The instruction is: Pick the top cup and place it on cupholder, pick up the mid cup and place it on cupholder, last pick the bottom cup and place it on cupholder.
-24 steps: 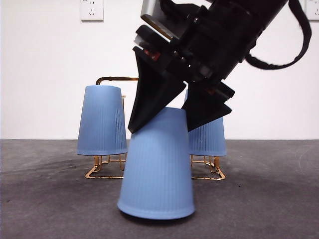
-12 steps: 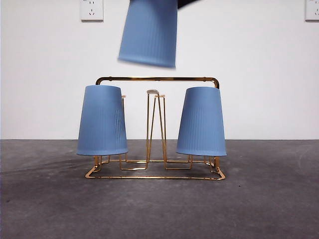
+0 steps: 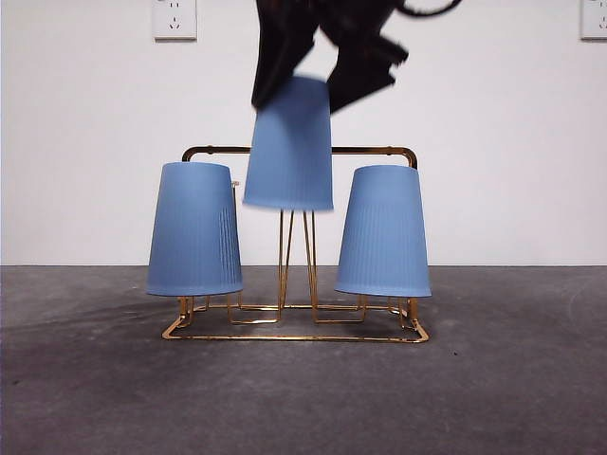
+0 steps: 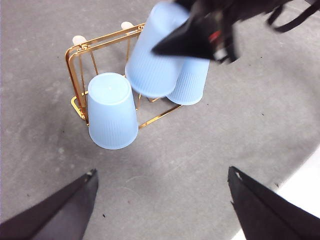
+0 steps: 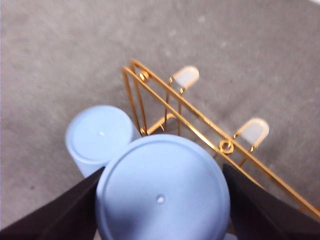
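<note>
The gold wire cupholder (image 3: 370, 151) stands mid-table with a blue cup upside down on its left side (image 3: 194, 227) and another on its right side (image 3: 384, 232). My right gripper (image 3: 294, 100) comes down from above, shut on a third blue cup (image 3: 289, 142) that hangs upside down over the middle prongs, its rim just below the handle bar. The right wrist view shows this cup's bottom (image 5: 160, 175) between the jaws, the rack (image 5: 200, 120) behind it and one hung cup (image 5: 100, 135) beside it. My left gripper (image 4: 162, 200) hovers open and empty, away from the rack (image 4: 75, 55).
Grey table surface (image 3: 303, 398) surrounds the rack. A white wall with two sockets (image 3: 174, 17) stands behind. A white edge (image 4: 305, 185) shows beside the table in the left wrist view.
The third cup was gripped on the table in front of the rack, was lifted high, and now hangs lower, over the rack's middle prongs.
</note>
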`<state>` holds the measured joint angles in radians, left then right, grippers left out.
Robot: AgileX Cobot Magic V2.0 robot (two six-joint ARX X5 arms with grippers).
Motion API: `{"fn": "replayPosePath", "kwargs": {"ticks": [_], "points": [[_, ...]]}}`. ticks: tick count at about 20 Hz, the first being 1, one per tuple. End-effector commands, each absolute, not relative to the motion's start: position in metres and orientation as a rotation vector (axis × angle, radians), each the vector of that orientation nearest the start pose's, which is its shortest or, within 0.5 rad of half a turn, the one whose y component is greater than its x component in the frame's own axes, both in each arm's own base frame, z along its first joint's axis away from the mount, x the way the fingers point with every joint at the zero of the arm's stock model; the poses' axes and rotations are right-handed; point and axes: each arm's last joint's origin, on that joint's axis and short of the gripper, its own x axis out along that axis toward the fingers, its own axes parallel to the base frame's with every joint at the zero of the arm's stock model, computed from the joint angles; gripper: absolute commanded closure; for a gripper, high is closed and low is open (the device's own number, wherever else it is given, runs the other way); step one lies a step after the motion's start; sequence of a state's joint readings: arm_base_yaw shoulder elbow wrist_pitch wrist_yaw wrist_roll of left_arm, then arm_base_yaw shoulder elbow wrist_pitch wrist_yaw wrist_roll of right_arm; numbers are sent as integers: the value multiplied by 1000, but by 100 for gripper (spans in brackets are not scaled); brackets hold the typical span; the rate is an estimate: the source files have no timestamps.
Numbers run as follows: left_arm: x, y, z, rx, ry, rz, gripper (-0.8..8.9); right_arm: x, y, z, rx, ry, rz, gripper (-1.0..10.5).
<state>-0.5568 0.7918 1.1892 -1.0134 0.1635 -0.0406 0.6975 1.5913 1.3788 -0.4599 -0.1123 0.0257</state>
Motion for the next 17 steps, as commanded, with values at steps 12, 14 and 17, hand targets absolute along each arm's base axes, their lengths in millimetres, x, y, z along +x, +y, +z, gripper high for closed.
{"fn": "replayPosePath", "kwargs": {"ticks": [12,14,17], "points": [[96,-66,390,82,613,-696,409,290,250,269,-223,792,763,499],[96,-66,390,82,613,-696,409,289,249,270,-223,789,763,499],[96,-66,390,82,613,-696,409,284,245,287,-214,752,760,499]]}}
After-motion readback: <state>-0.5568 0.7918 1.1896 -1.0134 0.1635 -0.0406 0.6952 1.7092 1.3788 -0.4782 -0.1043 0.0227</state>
